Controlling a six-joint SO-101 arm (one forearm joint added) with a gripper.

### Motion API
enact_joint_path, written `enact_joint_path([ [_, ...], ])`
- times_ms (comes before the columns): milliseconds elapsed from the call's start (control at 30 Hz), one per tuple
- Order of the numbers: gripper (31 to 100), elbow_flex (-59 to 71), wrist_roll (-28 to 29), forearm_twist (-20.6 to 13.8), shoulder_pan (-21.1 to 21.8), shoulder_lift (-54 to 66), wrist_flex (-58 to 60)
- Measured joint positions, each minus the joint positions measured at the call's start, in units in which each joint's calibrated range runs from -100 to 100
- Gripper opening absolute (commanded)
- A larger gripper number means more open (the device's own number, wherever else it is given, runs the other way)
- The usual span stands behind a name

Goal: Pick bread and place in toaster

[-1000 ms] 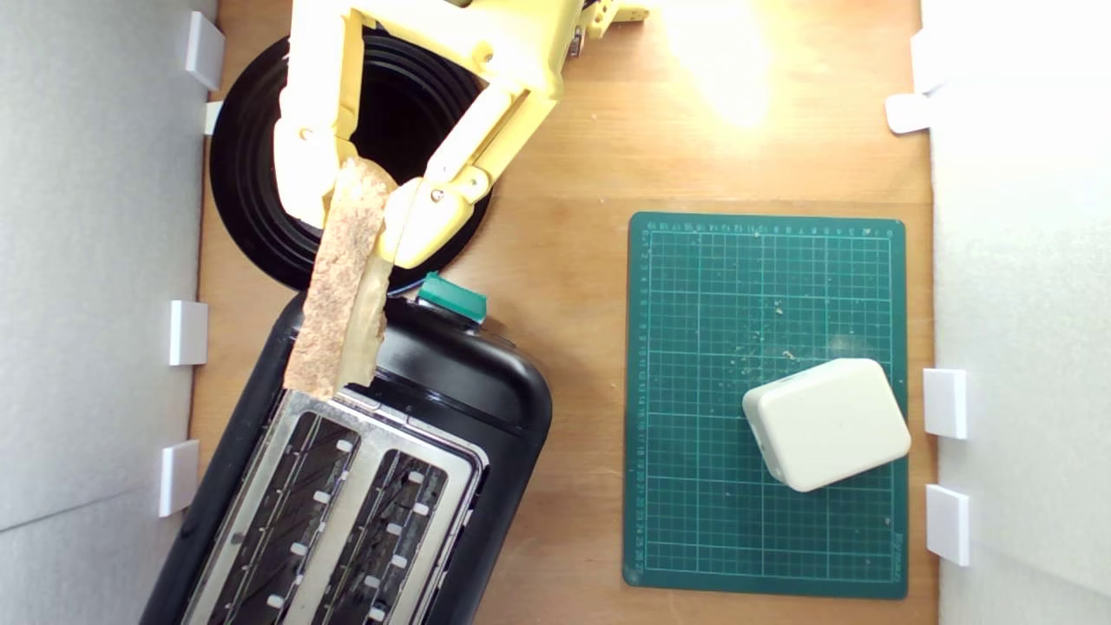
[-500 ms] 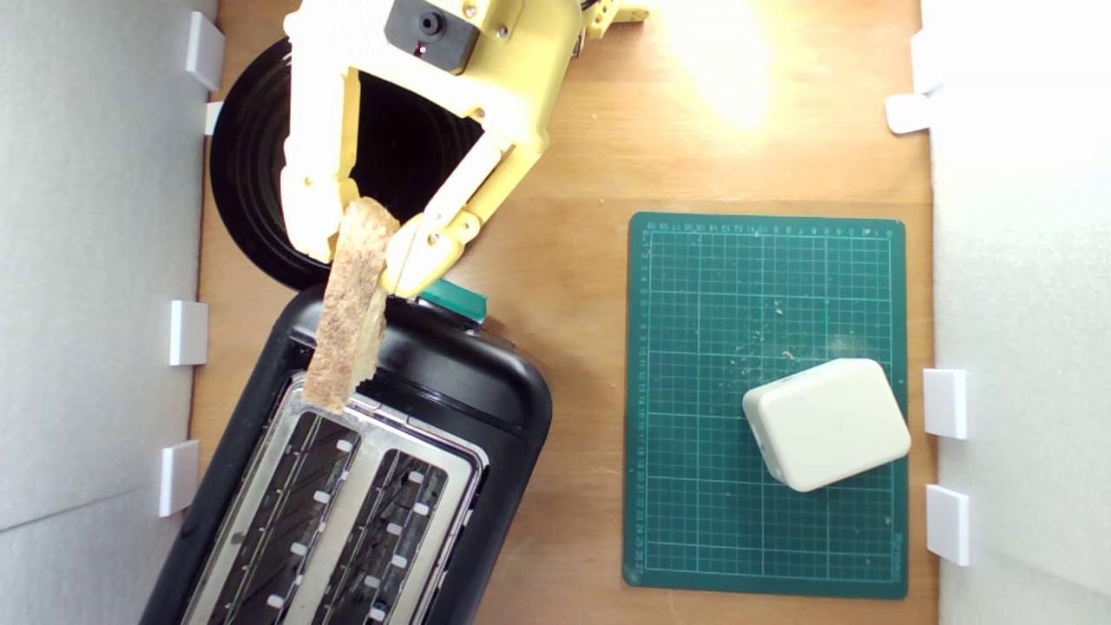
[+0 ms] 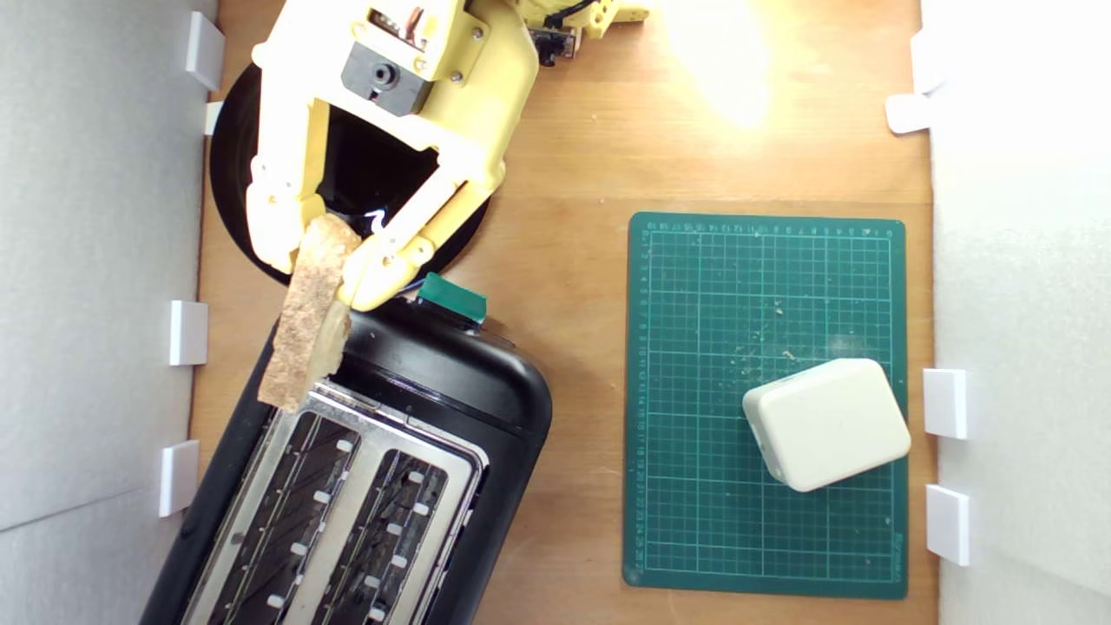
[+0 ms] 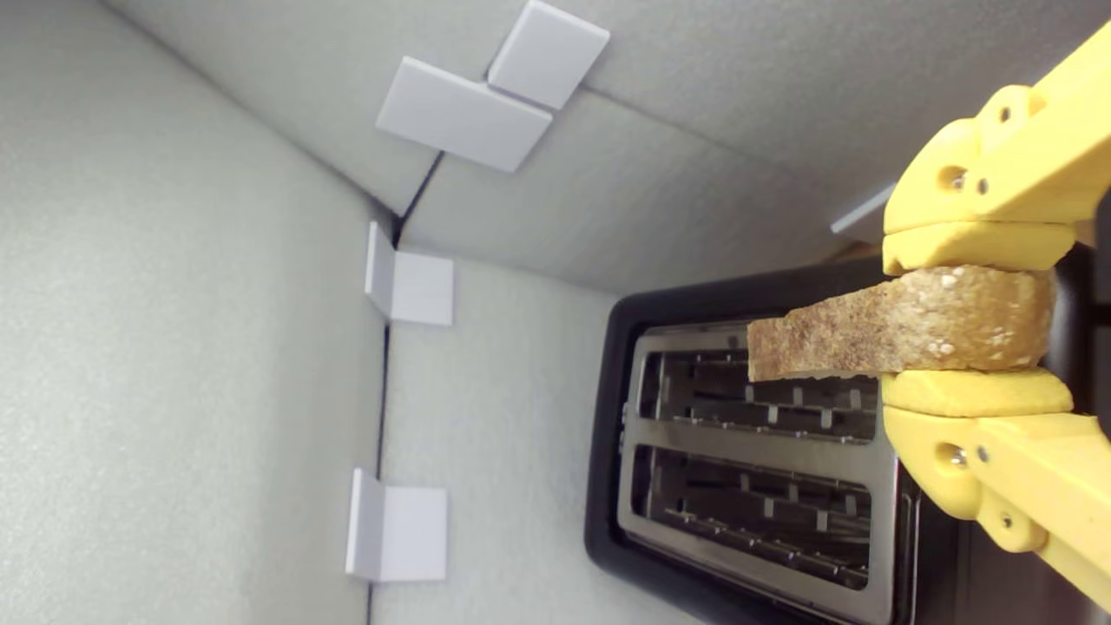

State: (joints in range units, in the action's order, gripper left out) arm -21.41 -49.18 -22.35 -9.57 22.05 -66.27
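Over the near end of the toaster [image 3: 364, 469], at the exterior view's left, the gripper [image 3: 323, 260] is clamped on the bread [image 3: 305, 325], one yellow finger [image 4: 972, 246] on each cut face. The slice is carried on edge, crust outward, its free end reaching over the corner of the silver top plate. In the wrist view that end hangs above the slot nearer the grey wall; whether it is truly lined up with the slot cannot be told. Nothing is in either slot yet.

As a judgement: the bread looks light and fairly stiff along the crust, but the holey crumb is soft and will crush or shed if squeezed hard. The crumbs on the green mat [image 3: 764, 521] suggest it flakes easily. The grip sits at the thick rounded end, which seems the right place, since it leaves the long tapered part free to enter a slot. Held so far from its middle, the slice may sag or pivot between the fingers, so tilting should be slow.

The green lever [image 3: 451, 298] sits just beside the gripper; the black plate [image 3: 234, 165] lies under the arm, and the white block [image 3: 826, 424] rests well apart on the mat
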Motion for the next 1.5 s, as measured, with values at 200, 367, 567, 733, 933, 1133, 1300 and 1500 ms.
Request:
enact_joint_path([
  [200,58.6,0.0,0.0,1.1,0.4,-0.6,0.0],
  [367,58.6,0.1,0.0,3.6,-0.7,-0.8,0.0],
  [567,58.6,0.0,0.5,3.7,-1.0,-0.8,0.8],
  [733,58.6,0.0,1.7,3.7,-1.0,-0.9,3.0],
  [933,58.6,0.0,1.7,3.7,-1.0,-3.2,3.6],
  [1133,58.6,-3.7,2.0,3.8,-1.2,-5.8,3.8],
  [1300,58.6,-5.3,2.0,3.8,-1.2,-7.2,3.8],
  [1500,58.6,-5.8,2.0,3.8,-1.4,-8.6,3.8],
])
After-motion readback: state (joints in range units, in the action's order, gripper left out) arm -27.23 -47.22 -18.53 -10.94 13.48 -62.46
